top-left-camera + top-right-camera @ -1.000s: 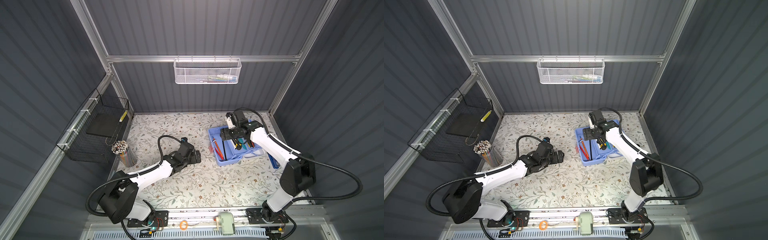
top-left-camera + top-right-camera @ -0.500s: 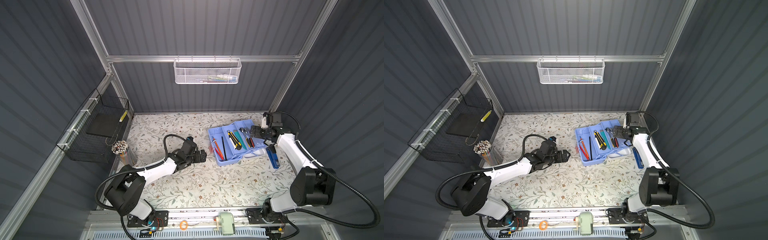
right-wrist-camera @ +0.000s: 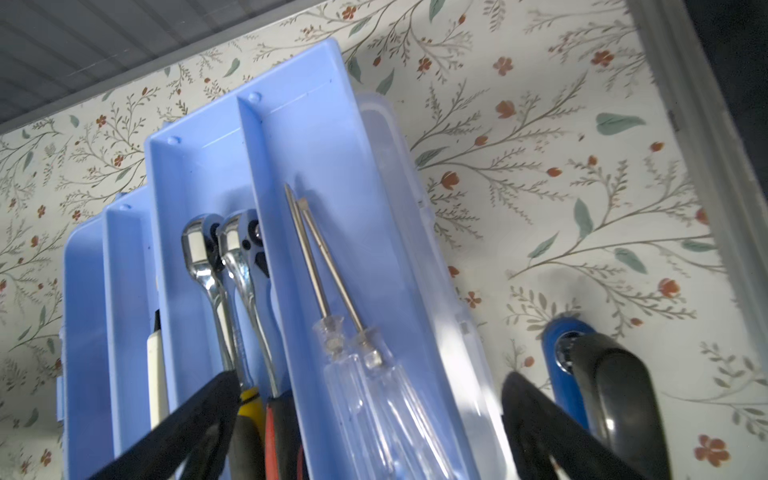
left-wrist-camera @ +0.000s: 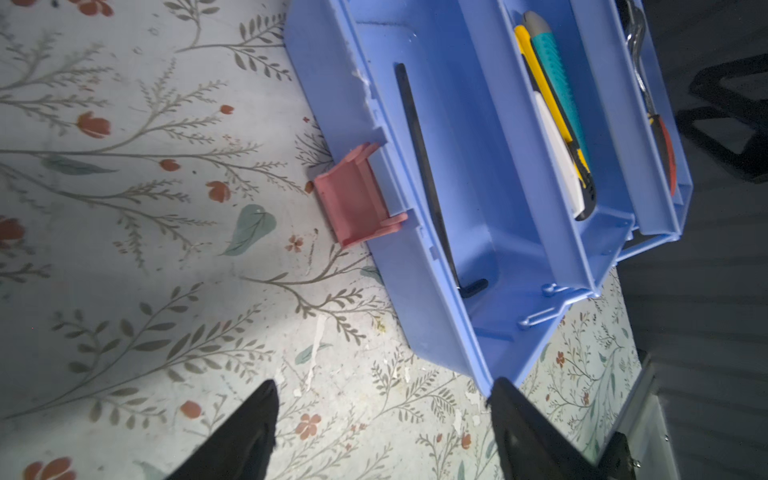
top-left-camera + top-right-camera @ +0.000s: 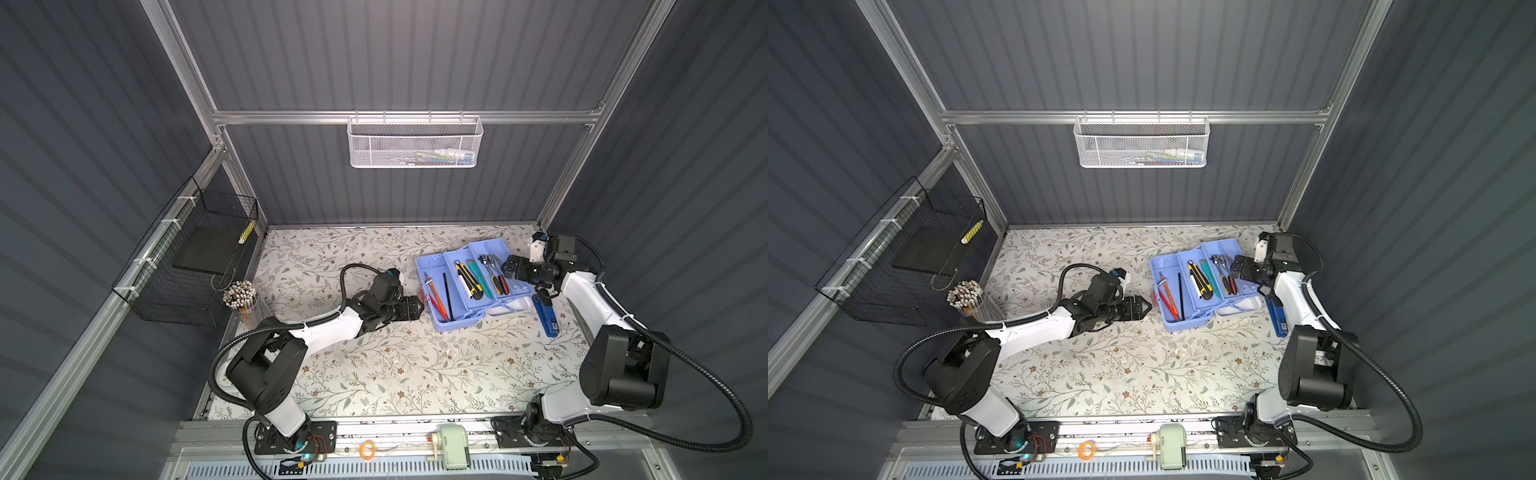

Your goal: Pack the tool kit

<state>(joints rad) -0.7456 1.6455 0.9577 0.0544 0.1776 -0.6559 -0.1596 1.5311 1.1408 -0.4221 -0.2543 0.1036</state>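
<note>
While the open tool kit sits at the bench's 2 o'clock, long axis 11 to 5, my left end effector, wide and empty, has it just beside at 3 o'clock; the right end effector, also wide and empty, hovers opposite.

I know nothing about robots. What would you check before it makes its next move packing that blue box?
1. Open, empty left end effector: ok.
2. Open, empty right end effector: ok.
3. Every tool inside the tool kit: not ok; a blue tool lies on the table beside it.
4. The trays folded in: not ok; fanned out.
5. The pink latch unhooked: ok.
6. The lid free to close: cannot tell; mostly hidden under trays.
</note>
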